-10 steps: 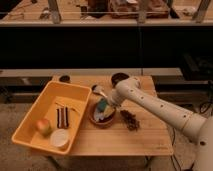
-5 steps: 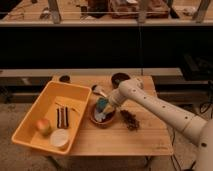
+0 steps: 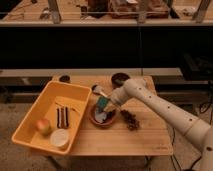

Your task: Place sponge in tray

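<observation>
The sponge point(image 3: 102, 103) is a small green block with a yellow edge, held just above a brown bowl point(image 3: 95, 120) in the middle of the wooden table. My gripper point(image 3: 107, 104) reaches in from the right on a white arm and is shut on the sponge. The yellow tray point(image 3: 31, 120) stands to the left of the bowl, its near wall a short way from the gripper. Pale things lie in the bowl under the sponge.
The tray holds an apple point(image 3: 43, 125), a white round lid point(image 3: 60, 138) and dark bars point(image 3: 62, 116). A dark clump point(image 3: 131, 119) lies right of the bowl. A dark bowl point(image 3: 120, 78), a small dark disc point(image 3: 64, 78) and a brush point(image 3: 98, 90) lie at the back.
The gripper with the sponge has risen slightly over the bowl. Nothing else has moved.
</observation>
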`<move>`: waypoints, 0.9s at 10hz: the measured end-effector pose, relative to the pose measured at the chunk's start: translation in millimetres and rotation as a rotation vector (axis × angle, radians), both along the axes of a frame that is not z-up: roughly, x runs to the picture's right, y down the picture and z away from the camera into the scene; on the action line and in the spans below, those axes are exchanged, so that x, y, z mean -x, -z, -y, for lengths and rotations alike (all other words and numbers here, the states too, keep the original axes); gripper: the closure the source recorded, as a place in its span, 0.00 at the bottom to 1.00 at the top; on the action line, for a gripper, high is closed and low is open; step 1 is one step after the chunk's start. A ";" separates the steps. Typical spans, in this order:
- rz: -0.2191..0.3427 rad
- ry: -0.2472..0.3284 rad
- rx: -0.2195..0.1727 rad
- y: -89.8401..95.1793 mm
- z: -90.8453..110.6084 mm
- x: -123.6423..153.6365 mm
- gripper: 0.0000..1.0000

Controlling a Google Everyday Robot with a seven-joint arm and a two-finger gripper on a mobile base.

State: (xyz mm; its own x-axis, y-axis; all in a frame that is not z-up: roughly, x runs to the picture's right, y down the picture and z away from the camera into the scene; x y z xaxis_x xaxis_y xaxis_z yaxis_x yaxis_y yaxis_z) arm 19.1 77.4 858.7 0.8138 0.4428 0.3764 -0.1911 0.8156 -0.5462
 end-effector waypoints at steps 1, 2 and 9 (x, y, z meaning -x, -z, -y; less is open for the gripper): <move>0.017 0.004 -0.015 16.9 15.2 2.6 1.00; 0.028 0.009 -0.024 30.7 28.0 4.9 1.00; 0.285 0.069 -0.073 105.6 96.0 118.3 1.00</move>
State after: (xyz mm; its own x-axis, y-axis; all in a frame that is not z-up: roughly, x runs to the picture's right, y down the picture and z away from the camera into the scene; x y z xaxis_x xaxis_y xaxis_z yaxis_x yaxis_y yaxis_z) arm -99.2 -18.6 753.0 0.6982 0.3532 0.6227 0.0191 0.8604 -0.5093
